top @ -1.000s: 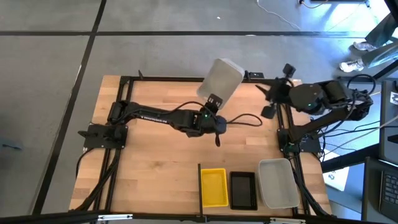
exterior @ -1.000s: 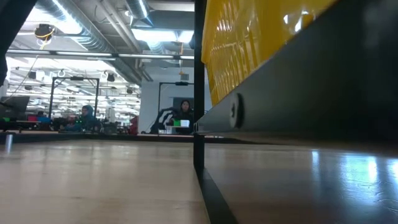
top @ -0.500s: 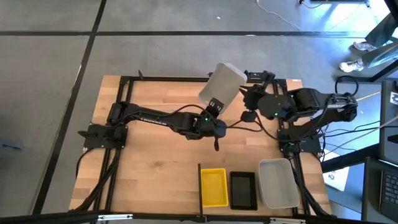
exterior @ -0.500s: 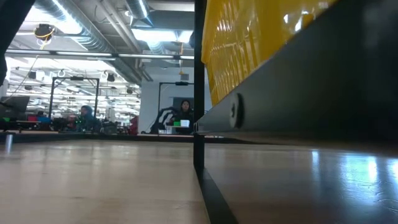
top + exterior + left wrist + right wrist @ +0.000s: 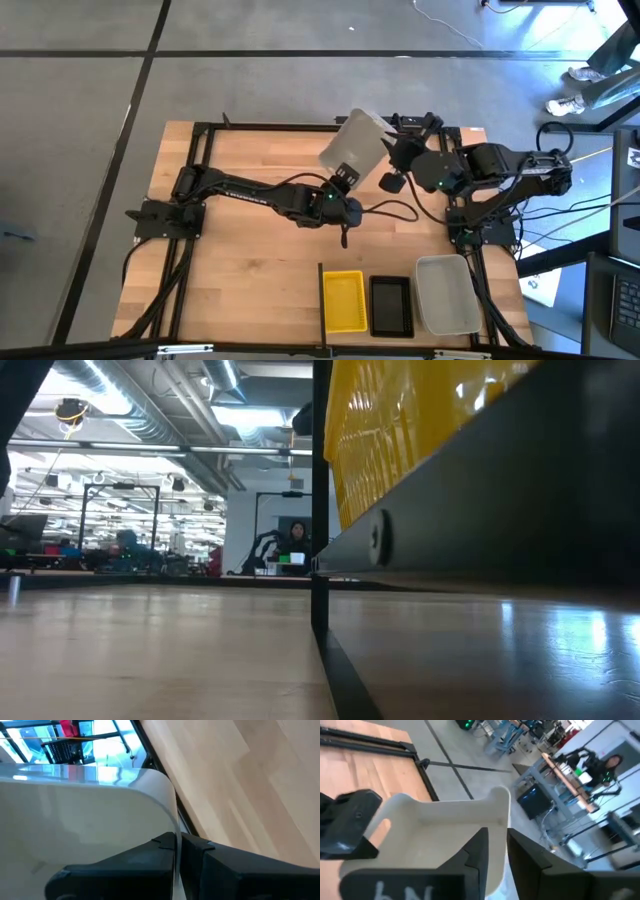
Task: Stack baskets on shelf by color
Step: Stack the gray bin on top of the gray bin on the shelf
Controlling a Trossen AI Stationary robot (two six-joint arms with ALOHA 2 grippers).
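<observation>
Both claws pinch grey basket (image 5: 356, 143) (held aloft).

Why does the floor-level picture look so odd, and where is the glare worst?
In the low view the yellow basket sits so close that it looms blurred, and the wood mirrors the ceiling lights. In the left wrist view bright window light shines through the whitish basket; in the right wrist view the room behind is washed out.
</observation>
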